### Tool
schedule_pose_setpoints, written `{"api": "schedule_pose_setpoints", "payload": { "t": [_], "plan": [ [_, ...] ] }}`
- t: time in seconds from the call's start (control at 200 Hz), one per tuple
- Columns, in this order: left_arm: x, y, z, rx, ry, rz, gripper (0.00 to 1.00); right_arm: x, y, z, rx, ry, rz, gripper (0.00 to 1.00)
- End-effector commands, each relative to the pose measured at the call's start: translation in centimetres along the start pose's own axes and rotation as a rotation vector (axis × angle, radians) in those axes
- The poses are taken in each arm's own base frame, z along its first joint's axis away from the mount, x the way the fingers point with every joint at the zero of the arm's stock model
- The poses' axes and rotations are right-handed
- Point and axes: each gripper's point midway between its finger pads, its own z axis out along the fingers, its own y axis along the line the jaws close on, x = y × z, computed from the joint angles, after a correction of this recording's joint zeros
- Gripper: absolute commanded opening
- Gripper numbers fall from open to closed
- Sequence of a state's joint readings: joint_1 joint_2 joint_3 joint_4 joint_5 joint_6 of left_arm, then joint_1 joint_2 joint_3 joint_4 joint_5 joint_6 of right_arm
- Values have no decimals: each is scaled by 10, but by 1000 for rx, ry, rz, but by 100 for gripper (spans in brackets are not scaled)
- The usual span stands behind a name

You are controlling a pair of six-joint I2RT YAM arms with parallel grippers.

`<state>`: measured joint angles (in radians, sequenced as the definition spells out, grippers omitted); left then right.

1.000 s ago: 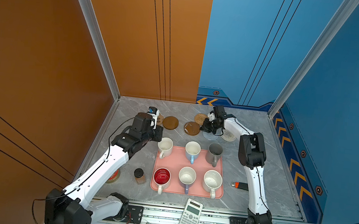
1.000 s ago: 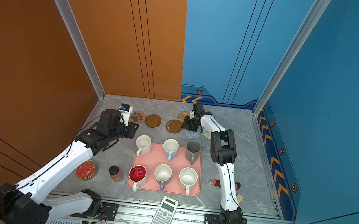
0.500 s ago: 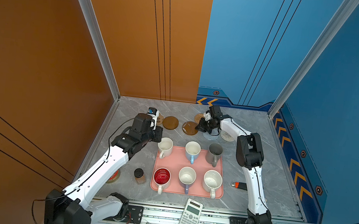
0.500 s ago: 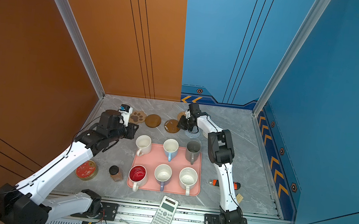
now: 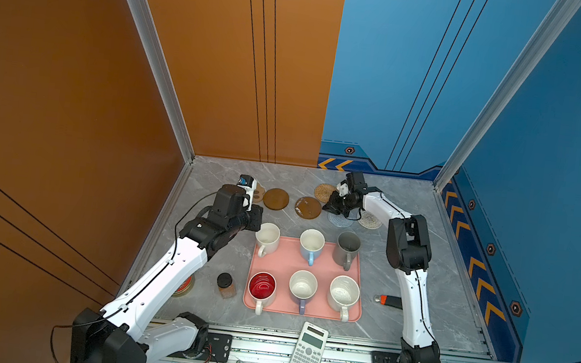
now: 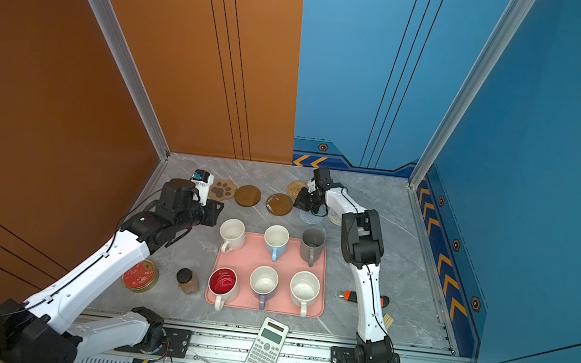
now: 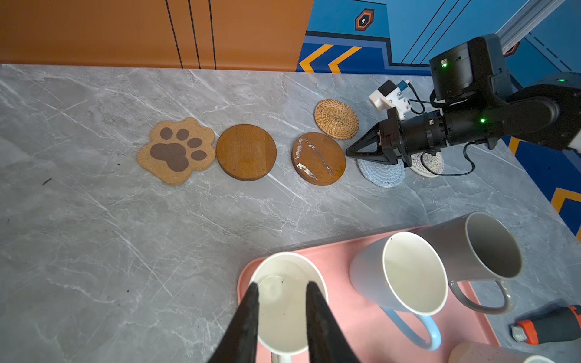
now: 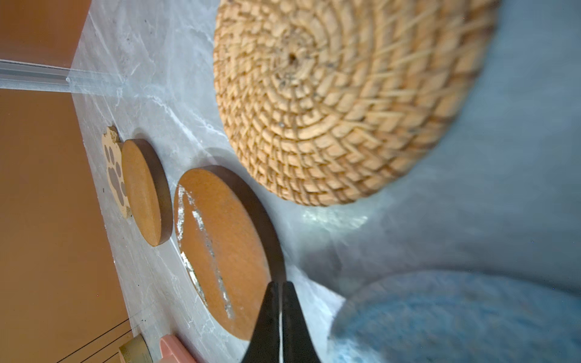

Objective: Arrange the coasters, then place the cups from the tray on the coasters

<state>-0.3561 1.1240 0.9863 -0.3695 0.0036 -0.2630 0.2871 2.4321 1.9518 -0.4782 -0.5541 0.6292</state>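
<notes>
A red tin (image 6: pixel 138 276) lies at the left edge of the table (image 5: pixel 219 170), with a brown jar (image 6: pixel 187 280) just to its right. The left pincer (image 7: pixel 282 286) hangs high by the far left corner of the pink tray (image 5: pixel 283 260). Its jaws stand a little apart with nothing between them, and the tips sit in front of the mouth of the white mug (image 5: pixel 268 234).

The coasters lie flat along the far side of the table. First comes the paw mat (image 7: pixel 176 151), with a plain disc (image 7: pixel 246 151) just beside it. A scratched disc (image 7: pixel 318 158) follows, a little apart. The rattan round (image 7: pixel 336 118) lies just behind the scratched disc, out of the row.

All six mugs stand upright on the tray in two rows, handles toward the near edge. The far row holds the white mug, the blue mug (image 5: pixel 311 242) and the grey mug (image 5: pixel 348 245). The near row holds the red-lined mug (image 5: pixel 262 286), the lavender mug (image 5: pixel 302 286) and the speckled mug (image 5: pixel 344 293). A calculator (image 5: pixel 306 359) rests on the front rail below the tray.

The right pincer (image 8: pixel 279 284) is pressed together and holds nothing. Its tip is low at the scratched disc's right rim, between that disc and the grey-blue round (image 7: pixel 382 173); contact cannot be told. The whitish round (image 7: pixel 427 163) lies just right of the grey-blue one, partly hidden by the arm. An orange-and-black tool (image 5: pixel 389 301) lies right of the tray.
</notes>
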Motion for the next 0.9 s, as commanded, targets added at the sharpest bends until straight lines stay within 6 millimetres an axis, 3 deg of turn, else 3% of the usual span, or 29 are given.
{"api": "schedule_pose_setpoints", "payload": {
  "t": [0.0,0.891],
  "plan": [
    [2,0,1,-9,4,-1,28,-4,12,-18,-20,-25,-19,5],
    [8,3,0,-20,12,5,28,19,34,34,-91,25,4,5]
  ]
}}
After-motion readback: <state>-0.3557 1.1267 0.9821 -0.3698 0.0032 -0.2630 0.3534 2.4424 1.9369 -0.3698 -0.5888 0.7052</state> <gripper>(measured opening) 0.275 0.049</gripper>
